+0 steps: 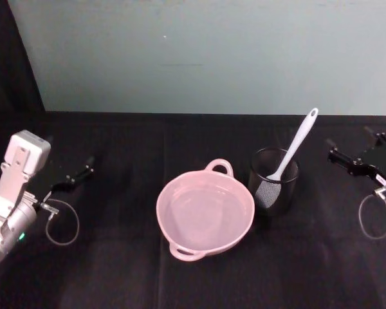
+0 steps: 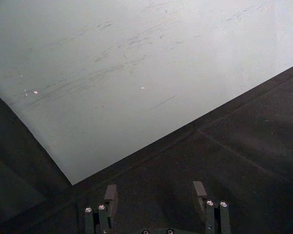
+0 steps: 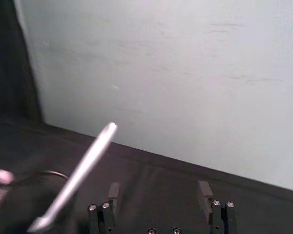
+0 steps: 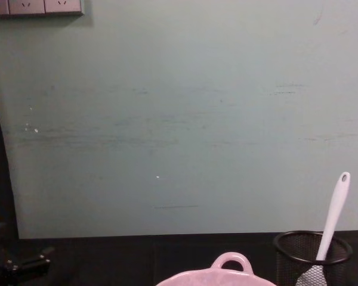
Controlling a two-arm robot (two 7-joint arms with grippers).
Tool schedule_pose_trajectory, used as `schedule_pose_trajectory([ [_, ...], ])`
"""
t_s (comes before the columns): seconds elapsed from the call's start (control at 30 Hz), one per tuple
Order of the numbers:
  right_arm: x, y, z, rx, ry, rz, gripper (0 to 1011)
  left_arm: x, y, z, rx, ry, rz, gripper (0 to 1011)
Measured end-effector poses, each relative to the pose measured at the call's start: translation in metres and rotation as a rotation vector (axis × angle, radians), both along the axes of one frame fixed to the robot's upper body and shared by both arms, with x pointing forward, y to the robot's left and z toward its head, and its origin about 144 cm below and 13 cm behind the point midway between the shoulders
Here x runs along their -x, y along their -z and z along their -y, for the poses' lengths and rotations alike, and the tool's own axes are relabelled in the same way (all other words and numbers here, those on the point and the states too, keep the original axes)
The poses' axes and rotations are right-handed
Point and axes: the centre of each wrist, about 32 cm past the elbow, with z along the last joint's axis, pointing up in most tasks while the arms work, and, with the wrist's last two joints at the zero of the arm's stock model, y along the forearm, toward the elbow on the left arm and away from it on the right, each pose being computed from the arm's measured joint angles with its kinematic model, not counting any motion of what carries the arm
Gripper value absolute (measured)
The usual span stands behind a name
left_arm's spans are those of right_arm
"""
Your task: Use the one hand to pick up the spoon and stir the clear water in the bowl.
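Observation:
The pale pink bowl [image 1: 162, 201] sits mid-table with clear water in it; its loop handle [image 4: 230, 261] peeks up in the chest view. The white spoon [image 1: 298, 143] stands tilted in the black mesh cup [image 1: 274, 187] just right of the bowl, bowl end down and handle leaning up to the right. The spoon [image 4: 335, 212] also shows from the side, and its handle [image 3: 84, 168] runs past my right gripper [image 3: 158, 191]. That right gripper [image 1: 338, 157] hovers open to the right of the cup, apart from the spoon. My left gripper [image 1: 82, 171] rests open at the far left, holding nothing.
A black cloth covers the table [image 1: 103, 270], which ends at a pale green wall [image 1: 206, 58] behind. Cable loops [image 1: 63, 224] hang by both wrists. Bare cloth lies in front of the bowl and between the bowl and the left arm.

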Motion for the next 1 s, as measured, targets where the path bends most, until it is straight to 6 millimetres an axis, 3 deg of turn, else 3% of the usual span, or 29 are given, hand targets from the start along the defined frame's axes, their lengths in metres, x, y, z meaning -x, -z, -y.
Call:
schedule_pose_trajectory([
  [0.43,-0.003,0.011,-0.021,0.157,0.064,-0.064,1003,0.000,0.000,0.000,0.000,0.000,0.000,1005],
  [1.0,-0.005,0.013,-0.023,0.158,0.043,-0.085,1002,0.000,0.000,0.000,0.000,0.000,0.000,1005],
])
